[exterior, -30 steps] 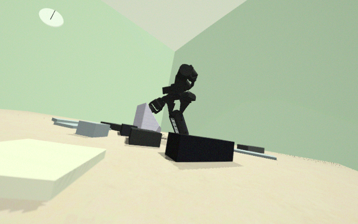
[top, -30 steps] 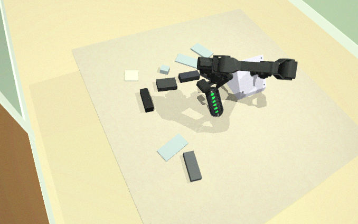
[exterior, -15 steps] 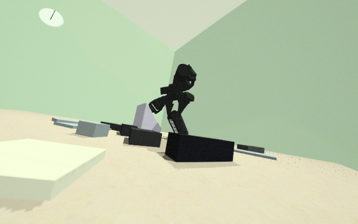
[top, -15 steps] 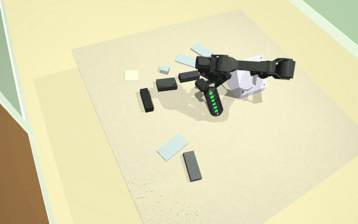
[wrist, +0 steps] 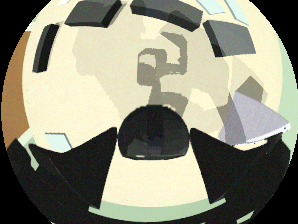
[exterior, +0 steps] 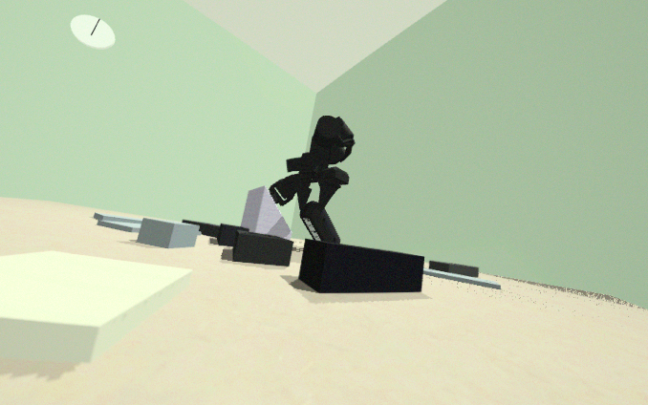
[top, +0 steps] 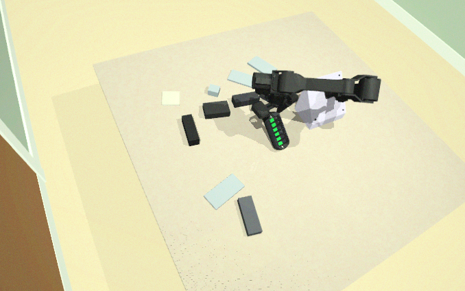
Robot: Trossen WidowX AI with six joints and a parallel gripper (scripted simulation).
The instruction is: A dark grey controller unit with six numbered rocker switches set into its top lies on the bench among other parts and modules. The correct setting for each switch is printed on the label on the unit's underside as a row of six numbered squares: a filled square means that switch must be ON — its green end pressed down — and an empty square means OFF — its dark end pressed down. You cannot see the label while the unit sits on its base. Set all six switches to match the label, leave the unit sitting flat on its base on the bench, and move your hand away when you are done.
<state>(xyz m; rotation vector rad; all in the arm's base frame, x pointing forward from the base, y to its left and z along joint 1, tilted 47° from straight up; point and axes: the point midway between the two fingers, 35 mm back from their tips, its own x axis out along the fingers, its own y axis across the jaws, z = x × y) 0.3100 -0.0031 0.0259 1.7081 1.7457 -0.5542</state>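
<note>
My gripper [top: 273, 112] [exterior: 313, 206] [wrist: 154, 132] is shut on the dark grey controller unit [top: 277, 134] [exterior: 326, 226] [wrist: 153, 140], with one finger on each side near its upper end. The unit is held steeply tilted, off its base. In the top view its switch face shows, with several bright green switch ends in a row along the left side. In the exterior view small whitish marks show on one face, too small to read. The wrist view shows only one rounded dark end. No label squares are readable. The lower end is hidden behind a black block in the exterior view.
A lavender wedge-shaped module [top: 320, 111] [exterior: 260, 215] [wrist: 252, 122] stands right of the unit. Dark blocks [top: 190, 130] [top: 217, 110] [top: 245, 99] lie to the left. A pale blue plate [top: 224, 191] and a grey block [top: 249, 215] lie toward the front; a cream pad [top: 171, 98] lies far left.
</note>
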